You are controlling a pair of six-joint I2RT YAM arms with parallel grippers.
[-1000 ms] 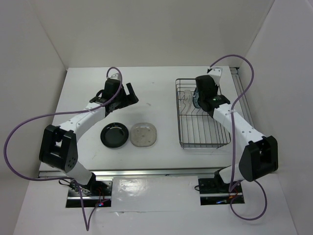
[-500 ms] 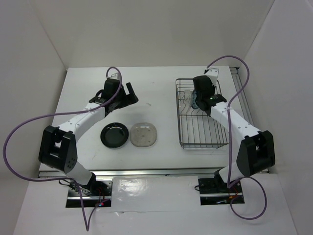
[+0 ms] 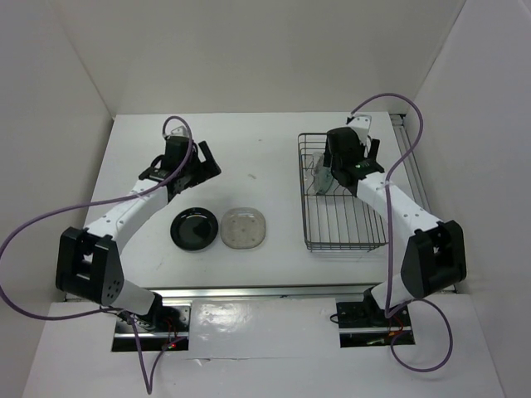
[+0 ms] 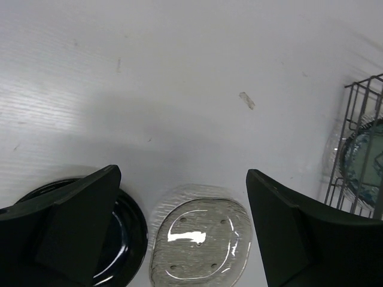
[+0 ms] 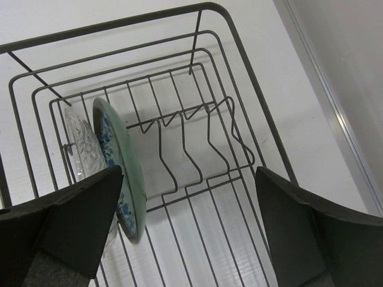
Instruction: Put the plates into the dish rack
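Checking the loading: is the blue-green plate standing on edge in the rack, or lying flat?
On edge: the blue-green plate stands upright in the dish rack, beside the clear plate.

arms: white links, black joints | cables: purple loops | claw fingers: black

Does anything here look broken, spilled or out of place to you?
Nothing much. The clear plate and blue-green plate stand on edge side by side in the dish rack. The black plate and dotted plate lie flat on the table. The only oddity is a small scuff or scrap on it.
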